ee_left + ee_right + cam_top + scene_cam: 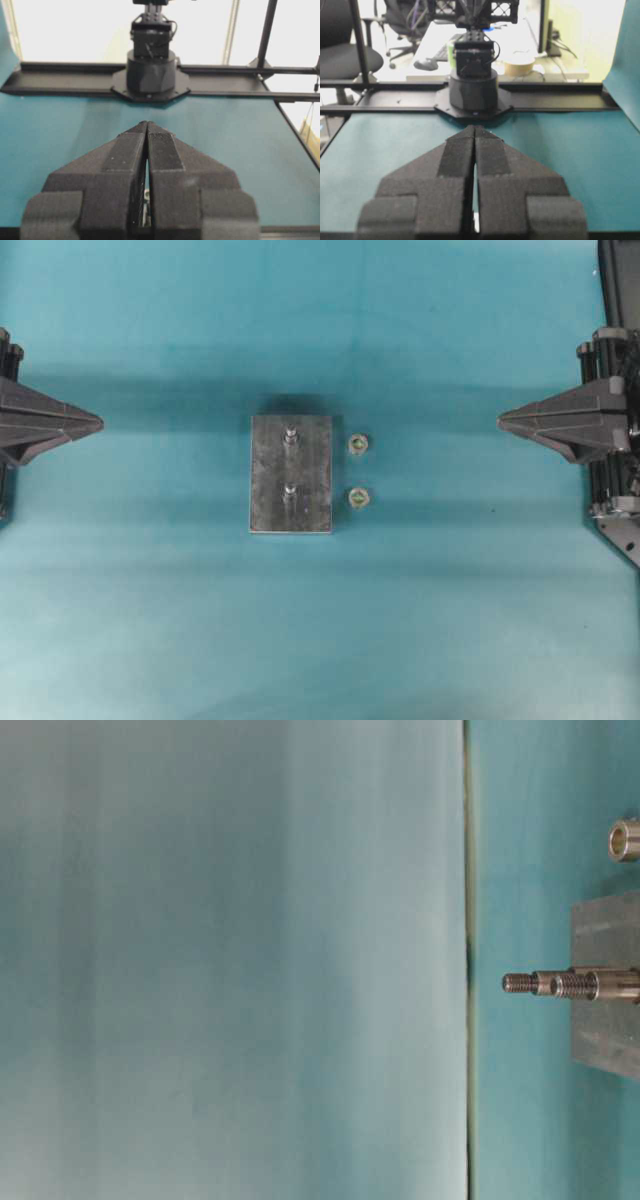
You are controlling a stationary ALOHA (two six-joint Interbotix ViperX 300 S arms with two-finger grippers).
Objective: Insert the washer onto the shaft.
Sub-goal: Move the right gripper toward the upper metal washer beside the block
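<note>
A grey metal block (291,475) lies mid-table with two upright threaded shafts, the far shaft (290,436) and the near shaft (289,491); both stand side on at table level (545,983). Just right of the block lie two small washers, one (359,445) beside the far shaft and one (360,499) beside the near one; a washer (624,839) also shows at table level. My left gripper (98,423) is at the left edge, shut and empty (147,123). My right gripper (502,420) is at the right edge, shut and empty (474,128). Both point at the block from well away.
The table is covered in teal cloth (320,640). Each wrist view looks across it to the opposite arm's black base (151,75) (473,92) and a black frame rail (60,80). Wide bare cloth lies between each gripper and the block.
</note>
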